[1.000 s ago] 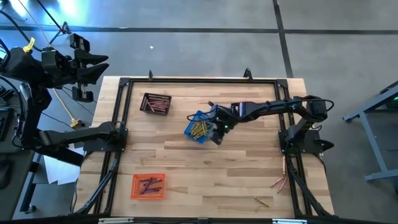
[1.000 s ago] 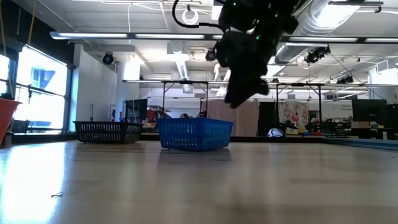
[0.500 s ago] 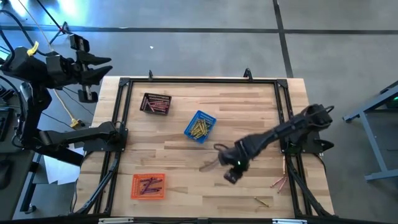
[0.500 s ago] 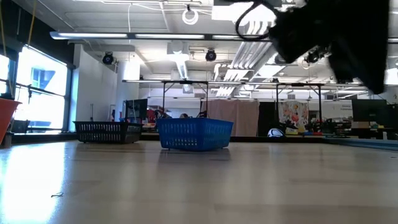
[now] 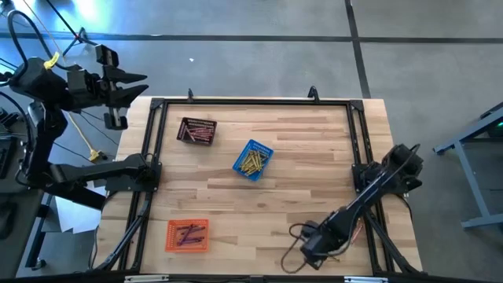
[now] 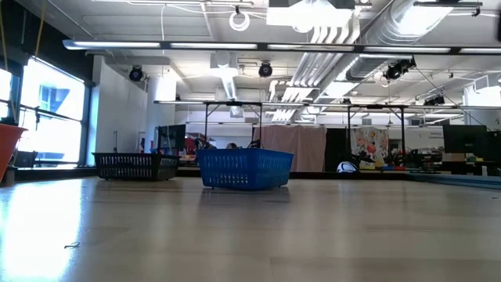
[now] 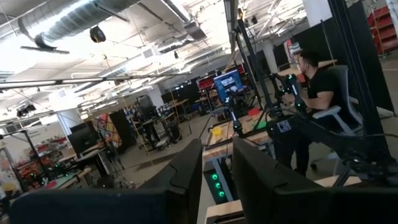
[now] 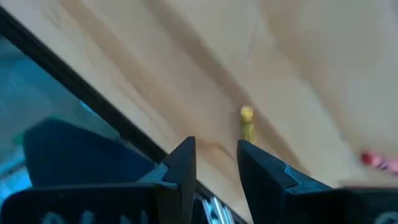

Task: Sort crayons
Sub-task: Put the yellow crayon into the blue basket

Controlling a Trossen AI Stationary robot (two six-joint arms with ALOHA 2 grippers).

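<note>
From above, I see my right pincer low over the counter's near right corner; my left pincer waits off the far left edge. Yellow crayons fill the blue basket, red ones the black basket, purple ones the orange basket. At counter height, both blue and black baskets stand apart. My left wrist shows fingers slightly spread, empty. My right wrist shows fingers slightly spread, a yellow crayon just ahead.
</note>
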